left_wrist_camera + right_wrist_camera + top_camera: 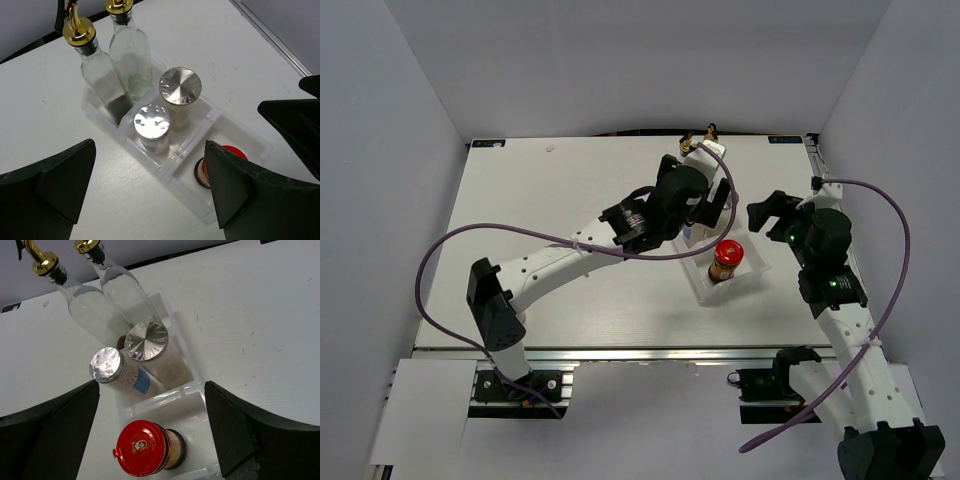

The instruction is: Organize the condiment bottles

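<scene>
A white tray [150,163] holds the condiment bottles. Two clear glass bottles with gold spouts [102,72] [131,50] stand in its far compartment. Two silver-lidded cylinders [180,89] [152,126] fill the middle one. A red-capped brown jar [142,447] stands in the near compartment, half hidden behind my finger in the left wrist view. My left gripper [149,146] hovers open above the tray, holding nothing. My right gripper [152,390] is open too, above the jar and cylinders [107,365]. From above, the left gripper [712,212] covers most of the tray beside the jar [727,258].
The tray [752,268] sits right of the table's middle. The bottles' gold spouts [698,140] reach toward the table's back edge. My right gripper [767,216] is just right of the tray, close to the left one. White walls close in the table on three sides.
</scene>
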Available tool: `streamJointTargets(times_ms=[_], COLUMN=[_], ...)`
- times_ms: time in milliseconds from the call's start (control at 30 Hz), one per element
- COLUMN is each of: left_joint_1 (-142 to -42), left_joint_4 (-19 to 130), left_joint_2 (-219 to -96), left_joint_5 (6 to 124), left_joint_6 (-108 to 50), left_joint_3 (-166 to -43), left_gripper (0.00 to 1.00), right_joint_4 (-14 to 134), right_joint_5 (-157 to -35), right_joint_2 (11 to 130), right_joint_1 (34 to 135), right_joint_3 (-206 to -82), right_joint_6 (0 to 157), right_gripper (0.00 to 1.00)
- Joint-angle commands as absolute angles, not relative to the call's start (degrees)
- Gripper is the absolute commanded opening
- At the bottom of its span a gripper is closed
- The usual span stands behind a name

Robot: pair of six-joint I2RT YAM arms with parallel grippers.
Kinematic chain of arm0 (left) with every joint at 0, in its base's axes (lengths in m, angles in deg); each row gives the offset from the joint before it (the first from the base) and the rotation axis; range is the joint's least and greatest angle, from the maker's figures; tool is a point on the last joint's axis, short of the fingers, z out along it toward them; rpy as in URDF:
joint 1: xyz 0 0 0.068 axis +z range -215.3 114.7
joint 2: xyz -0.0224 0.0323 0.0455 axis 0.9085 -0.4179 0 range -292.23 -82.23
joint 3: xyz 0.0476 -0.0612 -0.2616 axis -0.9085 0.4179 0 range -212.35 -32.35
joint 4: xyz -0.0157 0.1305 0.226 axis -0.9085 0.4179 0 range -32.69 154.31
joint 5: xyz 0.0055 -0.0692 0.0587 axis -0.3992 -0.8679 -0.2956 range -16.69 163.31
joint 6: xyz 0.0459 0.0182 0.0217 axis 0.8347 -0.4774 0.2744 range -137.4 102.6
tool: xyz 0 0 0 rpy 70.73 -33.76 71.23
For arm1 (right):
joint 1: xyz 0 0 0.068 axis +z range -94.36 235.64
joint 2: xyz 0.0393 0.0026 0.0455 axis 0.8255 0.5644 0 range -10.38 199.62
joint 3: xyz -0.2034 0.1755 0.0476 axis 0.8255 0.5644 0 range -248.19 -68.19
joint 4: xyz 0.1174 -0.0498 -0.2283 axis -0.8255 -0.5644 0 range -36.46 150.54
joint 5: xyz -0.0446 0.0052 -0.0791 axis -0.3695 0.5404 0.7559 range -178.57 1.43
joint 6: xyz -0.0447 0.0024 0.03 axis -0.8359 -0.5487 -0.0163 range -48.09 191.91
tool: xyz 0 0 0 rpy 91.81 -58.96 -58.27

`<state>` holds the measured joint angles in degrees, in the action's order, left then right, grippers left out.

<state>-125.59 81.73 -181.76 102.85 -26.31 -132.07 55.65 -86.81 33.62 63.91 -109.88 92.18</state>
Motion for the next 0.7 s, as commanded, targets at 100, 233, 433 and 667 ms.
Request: streamJointTargets(times_ms=[100, 233, 433, 667], left_joint_1=[-123.23, -120.15, -117.42, -117.33], left_joint_4=[82.71, 80.69, 89.9, 112.03], left_joint_2=[-175.78, -165.67, -149.58, -134.81], left_joint_5=[108.19, 114.7, 128.22, 135.09], left_joint_6=[-30.84, -39.18, -59.45, -80.05], left_joint_3=[-125.79, -113.32, -95.67, -86.5], left_gripper=[0.98, 0.98, 0.98, 0.98], right_joint_4=[56.67, 48.78, 39.45, 33.21], right_joint_5=[-96.29, -88.36, -74.52, -65.81], right_joint_2=[36.63, 40.23, 47.35, 55.26], right_joint_1=[63.99, 71.88, 80.94, 84.82], right_joint_3=[-113.18, -116.87, -120.74, -122.5], right_joint_6=[88.0, 83.25, 82.72, 83.6], right_gripper=[0.89, 0.89, 0.89, 0.89])
